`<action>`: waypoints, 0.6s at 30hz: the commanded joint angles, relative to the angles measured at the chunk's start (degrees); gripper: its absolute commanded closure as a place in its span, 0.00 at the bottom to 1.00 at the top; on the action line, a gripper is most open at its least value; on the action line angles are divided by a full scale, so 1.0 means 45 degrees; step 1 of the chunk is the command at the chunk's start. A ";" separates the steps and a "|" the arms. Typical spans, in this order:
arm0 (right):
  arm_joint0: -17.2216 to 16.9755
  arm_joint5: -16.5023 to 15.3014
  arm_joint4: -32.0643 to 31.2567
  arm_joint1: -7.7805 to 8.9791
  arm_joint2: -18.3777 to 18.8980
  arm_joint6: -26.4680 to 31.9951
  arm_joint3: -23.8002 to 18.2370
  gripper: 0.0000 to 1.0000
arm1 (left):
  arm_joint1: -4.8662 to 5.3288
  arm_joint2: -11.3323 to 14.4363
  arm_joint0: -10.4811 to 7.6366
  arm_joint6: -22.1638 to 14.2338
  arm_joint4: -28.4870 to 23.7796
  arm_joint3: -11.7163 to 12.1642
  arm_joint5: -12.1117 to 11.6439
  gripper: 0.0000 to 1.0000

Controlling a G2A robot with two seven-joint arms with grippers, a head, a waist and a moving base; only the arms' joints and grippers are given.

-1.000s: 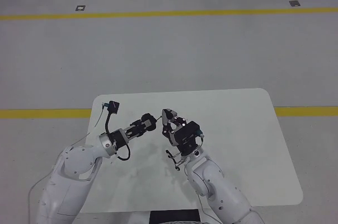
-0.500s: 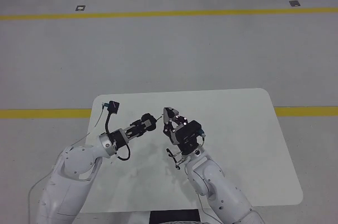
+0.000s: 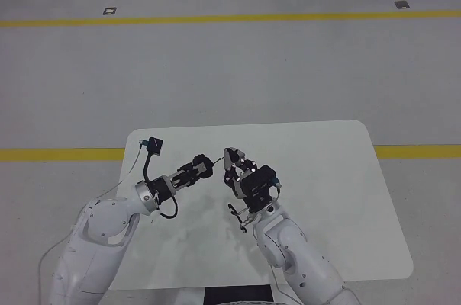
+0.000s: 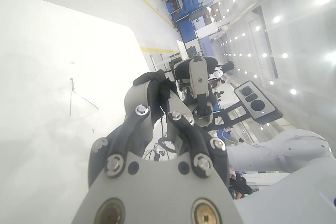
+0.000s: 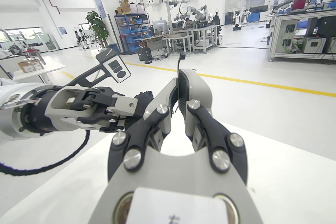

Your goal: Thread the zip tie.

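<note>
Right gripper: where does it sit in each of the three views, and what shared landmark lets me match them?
Top view: right gripper over the white table, tips near the left gripper.
Left wrist view: right gripper just beyond the left gripper's fingertips.
Right wrist view: foreground, shut on the zip tie.
Shared landmark: the left gripper, close by in all three.

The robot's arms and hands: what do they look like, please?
The left arm and right arm are glossy white, rounded shells. The left hand and right hand have light grey bodies, black linkage bars with silver screws, and two fingers. The right fingers carry ribbed black pads; the left fingertips wear black cloth. A black cable loops at the left wrist.
</note>
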 commanded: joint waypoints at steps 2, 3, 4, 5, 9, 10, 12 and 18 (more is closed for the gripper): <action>-0.0006 -0.0015 -0.0002 0.0008 0.0034 0.0013 -0.0055 1.00 | 0.0000 0.0000 0.0000 0.0000 0.0000 0.0000 0.0000 1.00; -0.0011 -0.0021 -0.0009 0.0011 0.0045 0.0011 -0.0074 1.00 | 0.0000 0.0000 0.0000 0.0000 0.0000 0.0000 0.0000 1.00; -0.0016 -0.0029 -0.0011 0.0013 0.0046 0.0007 -0.0081 1.00 | 0.0000 0.0000 0.0000 0.0000 0.0000 0.0000 0.0000 1.00; -0.0020 -0.0036 -0.0012 0.0014 0.0046 0.0004 -0.0088 1.00 | 0.0000 0.0000 0.0000 0.0000 0.0000 0.0000 0.0000 1.00; -0.0091 -0.0068 -0.0058 0.0027 0.0035 0.0011 -0.0166 1.00 | 0.0000 0.0000 0.0000 0.0000 0.0000 0.0000 0.0000 1.00; -0.0110 -0.0080 -0.0063 0.0031 0.0037 0.0012 -0.0184 1.00 | 0.0000 0.0000 0.0000 0.0000 0.0000 0.0000 0.0000 1.00; -0.0139 -0.0106 -0.0064 0.0038 0.0042 0.0013 -0.0219 1.00 | 0.0000 0.0000 0.0000 0.0000 0.0000 0.0000 0.0000 1.00; -0.0179 -0.0285 -0.0043 0.0056 0.0013 -0.0019 -0.0278 1.00 | 0.0000 0.0000 0.0000 0.0000 0.0000 0.0000 0.0000 1.00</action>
